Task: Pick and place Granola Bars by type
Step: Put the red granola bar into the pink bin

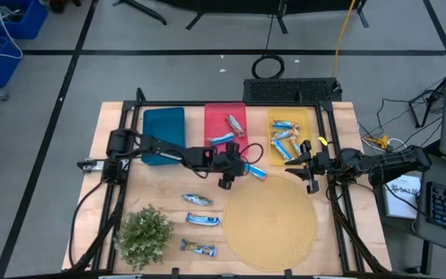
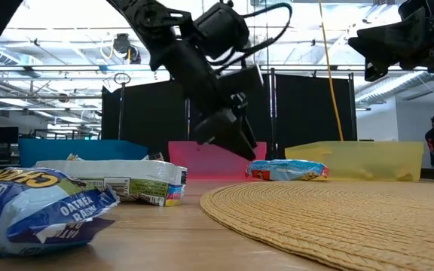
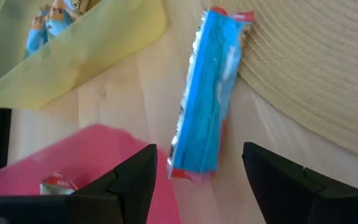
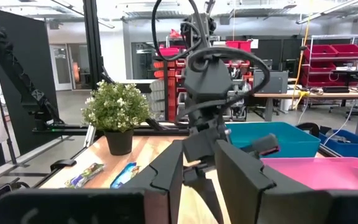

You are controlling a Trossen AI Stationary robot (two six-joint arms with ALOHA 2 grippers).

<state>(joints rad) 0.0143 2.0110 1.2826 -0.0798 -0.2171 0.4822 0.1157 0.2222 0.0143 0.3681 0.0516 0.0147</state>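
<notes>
Looking down at the worktop point(image 1: 107, 124), you had the left gripper point(image 1: 227, 180) hanging open just above a blue-wrapped granola bar point(image 1: 255, 172), with nothing between its fingers point(image 3: 124, 180). In the left wrist view that bar point(image 3: 207, 93) showed a glossy bright-blue wrapper with red crimped ends; it lay flat on the bare wood, one end touching the rim of the round woven mat point(image 1: 272, 221) and the other end beside the pink tray point(image 1: 224, 116).

The pink tray held two bars: a blue and white one point(image 1: 221, 139) and a reddish-brown one point(image 1: 235, 123). Your yellow tray point(image 1: 311, 116) carried a cluster of blue, white and tan bars point(image 1: 284, 139). The blue tray point(image 1: 163, 132) sat left of the pink one.

Three more bars waited on the wood between the mat and the potted plant point(image 1: 144, 235): one point(image 1: 197, 199) nearest the trays, one point(image 1: 203, 219) in the middle with a blue and white wrapper, and one point(image 1: 198, 248) nearest the front edge. From the low view, a crumpled blue and white wrapper point(image 2: 40, 207) lay closest, with yellow lettering on it.

Your right gripper point(image 1: 310, 164) hovered between the yellow tray and the mat, its fingers point(image 4: 166, 180) slightly apart and holding nothing.
</notes>
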